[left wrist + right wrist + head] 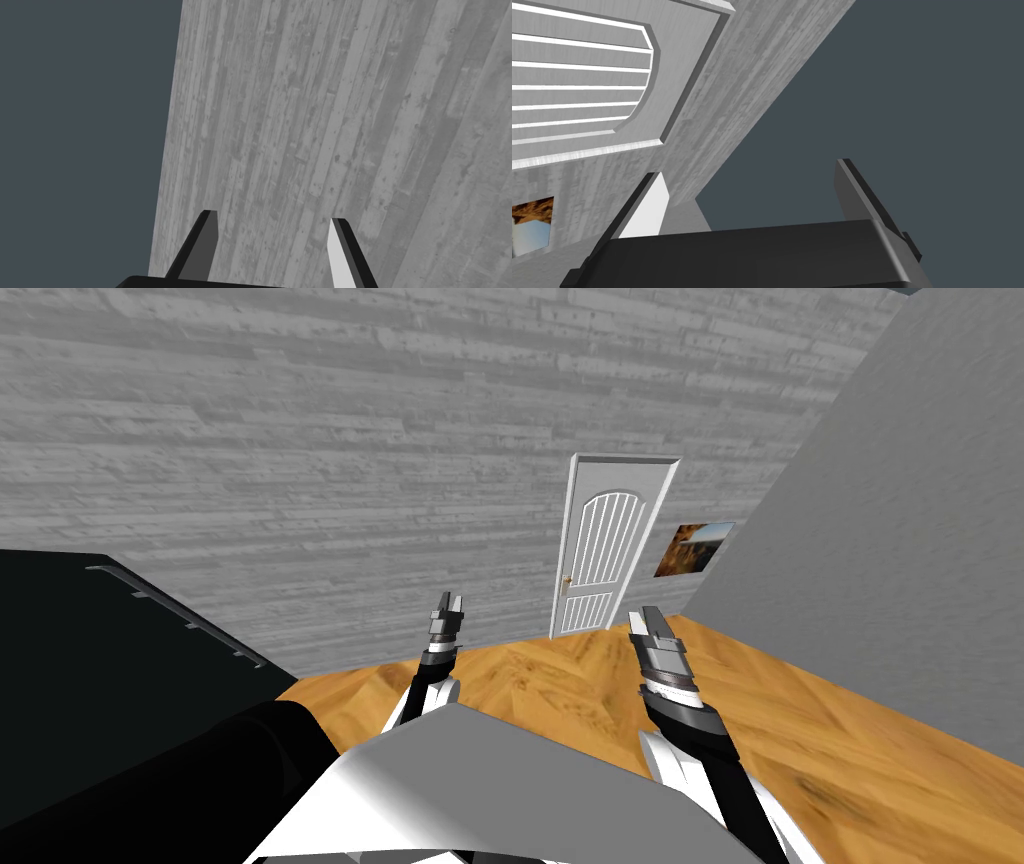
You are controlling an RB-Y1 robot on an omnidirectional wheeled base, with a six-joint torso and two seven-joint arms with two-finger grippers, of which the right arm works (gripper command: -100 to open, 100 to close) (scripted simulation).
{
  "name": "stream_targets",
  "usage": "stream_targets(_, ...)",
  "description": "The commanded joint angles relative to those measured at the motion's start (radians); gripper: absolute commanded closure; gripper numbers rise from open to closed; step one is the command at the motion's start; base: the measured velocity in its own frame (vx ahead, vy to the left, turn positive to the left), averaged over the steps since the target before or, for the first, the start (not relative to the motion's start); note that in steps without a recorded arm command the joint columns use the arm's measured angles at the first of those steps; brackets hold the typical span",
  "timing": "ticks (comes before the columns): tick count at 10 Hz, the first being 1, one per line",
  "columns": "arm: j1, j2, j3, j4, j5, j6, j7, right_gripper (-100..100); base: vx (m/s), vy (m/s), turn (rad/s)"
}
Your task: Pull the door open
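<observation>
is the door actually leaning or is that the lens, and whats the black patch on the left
Head view: the door and walls splay alike, so the slant is the wide lens, not the door; the black area is a dark object with a rail along its edge. Right wrist view: the door shows rolled sideways, evenly lit, no glare.

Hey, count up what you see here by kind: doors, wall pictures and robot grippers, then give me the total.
door: 1
picture: 1
grippers: 2, left gripper and right gripper, both open
Total: 4
</observation>
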State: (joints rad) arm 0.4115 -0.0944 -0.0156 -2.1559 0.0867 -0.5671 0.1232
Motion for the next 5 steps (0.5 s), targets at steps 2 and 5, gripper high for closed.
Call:
stream_targets(2, -0.028, -0.016, -0.005, 0.059, 0.023, -0.008, 0.026, -100, 0.109, -0.001, 0.014)
stream_targets(5, -0.058, -0.032, -0.010, 0.124, 0.048, -0.017, 0.053, -100, 0.097, -0.022, 0.012)
